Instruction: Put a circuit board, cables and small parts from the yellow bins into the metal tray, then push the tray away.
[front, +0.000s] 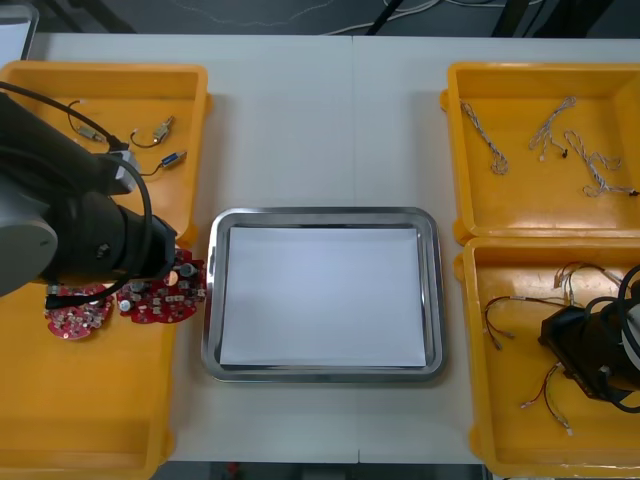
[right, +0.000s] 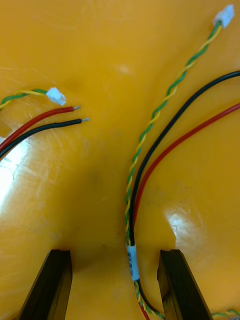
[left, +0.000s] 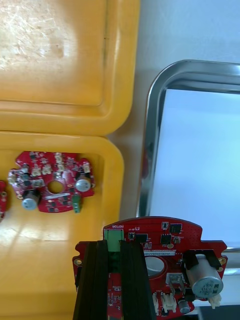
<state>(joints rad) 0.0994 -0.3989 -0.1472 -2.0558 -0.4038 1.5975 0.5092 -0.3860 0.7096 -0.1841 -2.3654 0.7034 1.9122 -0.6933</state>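
My left gripper (left: 120, 280) is shut on the edge of a round red circuit board (left: 170, 255) and holds it over the rim between the near-left yellow bin (left: 60, 280) and the metal tray (left: 150, 150). In the front view this gripper (front: 178, 268) sits over that board (front: 165, 297) beside the tray (front: 322, 213), which is white inside. My right gripper (right: 114, 287) is open, low in the near-right bin (front: 500, 440). Its fingers (right: 50, 285) straddle a cable bundle (right: 132, 250) of twisted green-yellow, black and red wires. The front view shows this gripper (front: 575, 350) among the cables.
Another red board (left: 50, 182) lies in the near-left bin, also seen in the front view (front: 72, 315). The far-left bin (front: 190, 80) holds small metal parts (front: 165, 128) with black leads. The far-right bin (front: 460, 150) holds pale twisted cables (front: 548, 130).
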